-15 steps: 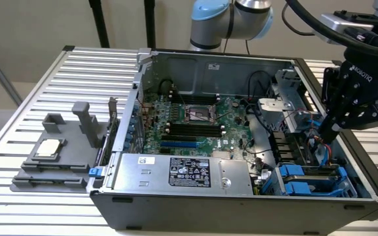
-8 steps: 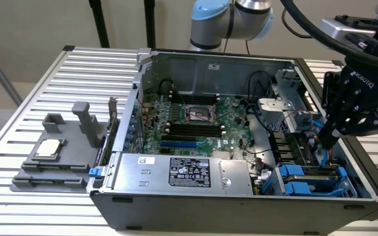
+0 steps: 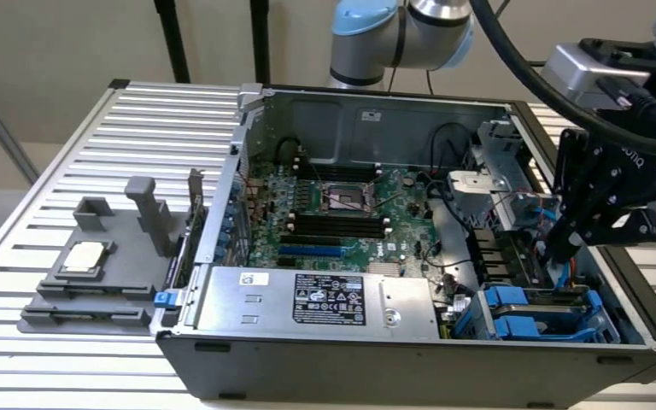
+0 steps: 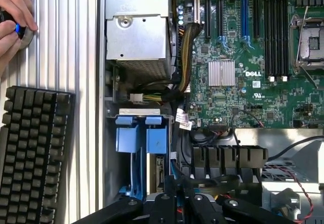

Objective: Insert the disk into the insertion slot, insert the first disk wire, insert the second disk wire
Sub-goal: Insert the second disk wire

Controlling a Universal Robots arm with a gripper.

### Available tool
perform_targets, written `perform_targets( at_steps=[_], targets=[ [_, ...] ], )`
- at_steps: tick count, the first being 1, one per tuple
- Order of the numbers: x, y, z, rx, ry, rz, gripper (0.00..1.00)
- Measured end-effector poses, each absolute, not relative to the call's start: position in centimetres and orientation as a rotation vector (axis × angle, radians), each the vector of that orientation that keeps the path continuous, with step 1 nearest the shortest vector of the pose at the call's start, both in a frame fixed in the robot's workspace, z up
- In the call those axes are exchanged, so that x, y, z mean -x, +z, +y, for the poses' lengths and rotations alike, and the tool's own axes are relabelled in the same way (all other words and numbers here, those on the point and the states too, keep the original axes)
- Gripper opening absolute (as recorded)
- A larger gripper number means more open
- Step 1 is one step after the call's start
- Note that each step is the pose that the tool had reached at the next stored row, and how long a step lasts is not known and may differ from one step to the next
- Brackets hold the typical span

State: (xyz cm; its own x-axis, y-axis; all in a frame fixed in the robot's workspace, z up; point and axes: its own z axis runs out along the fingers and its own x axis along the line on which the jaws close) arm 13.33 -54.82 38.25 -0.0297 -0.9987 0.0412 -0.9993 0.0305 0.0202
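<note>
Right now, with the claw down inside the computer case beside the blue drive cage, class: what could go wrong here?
1. The shut claw sits among loose cables; it might snag one.
2. The green circuit board lies close by; a sideways slip could strike it.
3. A person's hand rests on the table beside the case; sudden arm motion is a hazard.

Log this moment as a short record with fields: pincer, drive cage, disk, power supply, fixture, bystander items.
pincer: shut, lowered inside the open computer case next to the drive cage
drive cage: in the case corner, blue tabs showing
disk: seated in the cage, label edge visible
power supply: silver box beside the cage
fixture: grey block on the slatted table
bystander items: keyboard, a hand
</note>
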Motion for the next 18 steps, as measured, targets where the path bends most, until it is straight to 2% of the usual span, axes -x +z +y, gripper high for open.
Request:
perform_targets(
  at_steps=[6,18],
  targets=[
    [-13.1,37.8,-56.5,-2.183,-0.014,-2.249,0.16],
    [-11.7,36.9,-58.6,-2.236,-0.044,-2.302,0.16]
  ],
)
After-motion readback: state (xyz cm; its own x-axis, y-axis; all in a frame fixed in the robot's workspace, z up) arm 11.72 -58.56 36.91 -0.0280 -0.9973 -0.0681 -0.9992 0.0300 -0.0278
